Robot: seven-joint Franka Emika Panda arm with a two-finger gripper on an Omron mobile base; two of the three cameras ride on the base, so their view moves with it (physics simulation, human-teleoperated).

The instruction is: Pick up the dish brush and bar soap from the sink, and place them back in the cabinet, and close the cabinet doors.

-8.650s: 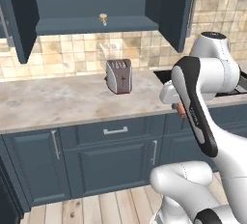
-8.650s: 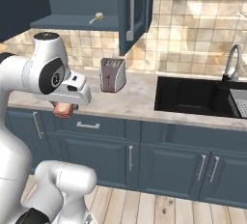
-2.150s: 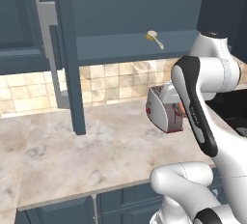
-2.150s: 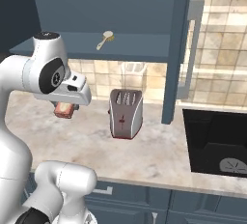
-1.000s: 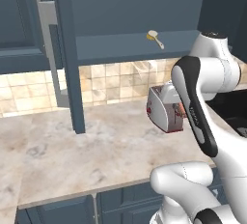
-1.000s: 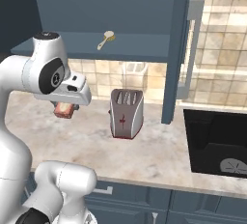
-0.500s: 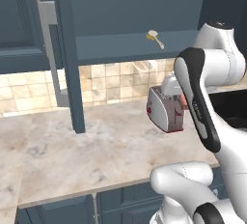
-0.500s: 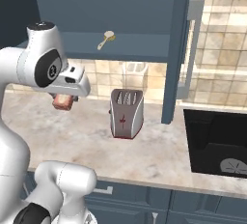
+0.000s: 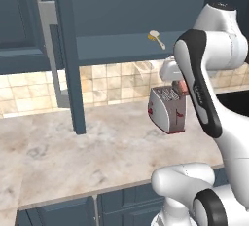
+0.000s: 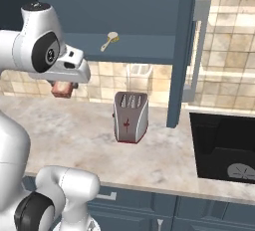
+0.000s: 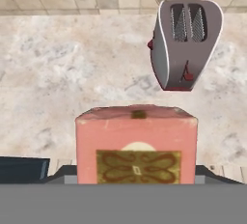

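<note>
the white robot arm holds its hand [image 10: 63, 88] in the air above the beige marble tabletop [image 10: 89, 140], clenched on the bar soap [image 11: 136, 146], a reddish-brown block hanging below the wrist. the dish brush [image 10: 109, 41] lies on the shelf inside the cabinet [image 10: 129, 6], up and to the right of the hand. a cabinet door [image 10: 182, 51] stands open. a red-and-silver toaster [image 10: 130, 117] sits on the tabletop, and the black sink [image 10: 224, 145] lies farther right.

bar soap [image 11: 136, 145], toaster [image 11: 185, 42], marble counter [image 11: 62, 78]
</note>
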